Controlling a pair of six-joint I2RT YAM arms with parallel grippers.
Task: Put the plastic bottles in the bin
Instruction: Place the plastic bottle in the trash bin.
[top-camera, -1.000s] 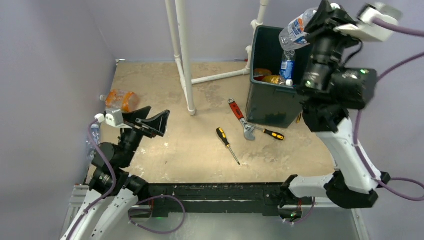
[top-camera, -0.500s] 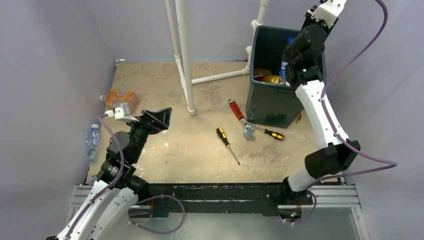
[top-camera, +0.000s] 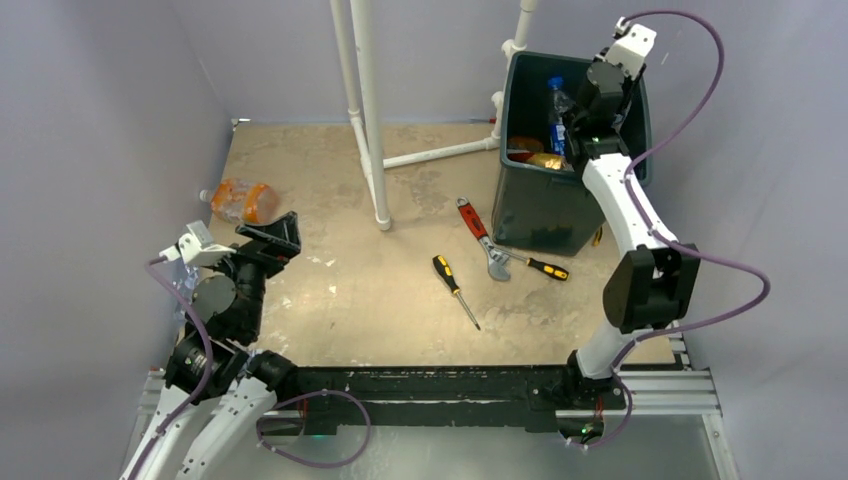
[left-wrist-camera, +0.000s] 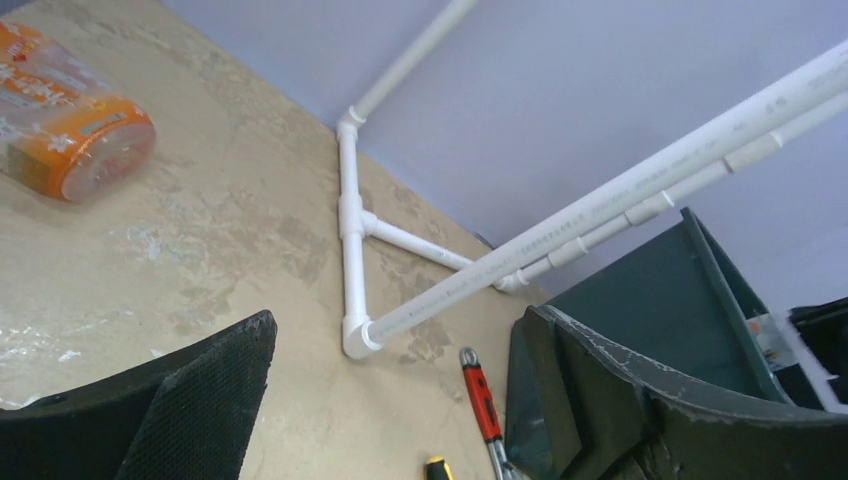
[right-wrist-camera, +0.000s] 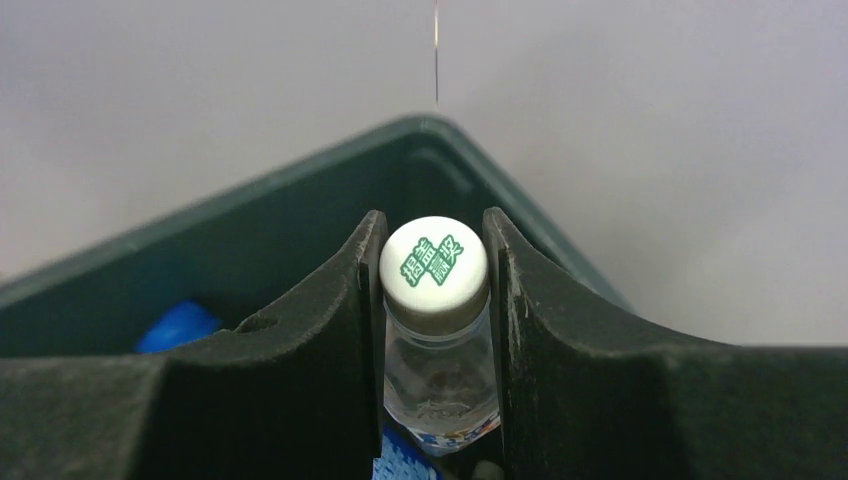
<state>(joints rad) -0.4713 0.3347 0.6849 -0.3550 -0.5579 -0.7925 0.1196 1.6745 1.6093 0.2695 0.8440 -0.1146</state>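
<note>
My right gripper is shut on the neck of a clear plastic bottle with a white cap printed in green. It holds the bottle inside the dark green bin. In the top view the right gripper reaches down into the bin, where a blue-capped bottle and orange bottles lie. My left gripper is open and empty above the floor. An orange bottle lies beyond it, and also shows in the left wrist view.
A white pipe frame stands at the back centre. A red-handled wrench and two yellow-and-black screwdrivers lie in front of the bin. Grey walls close in on the left, back and right.
My right arm has brought the held bottle down from high above the bin into it. My left arm has drawn back toward the near left, still open.
</note>
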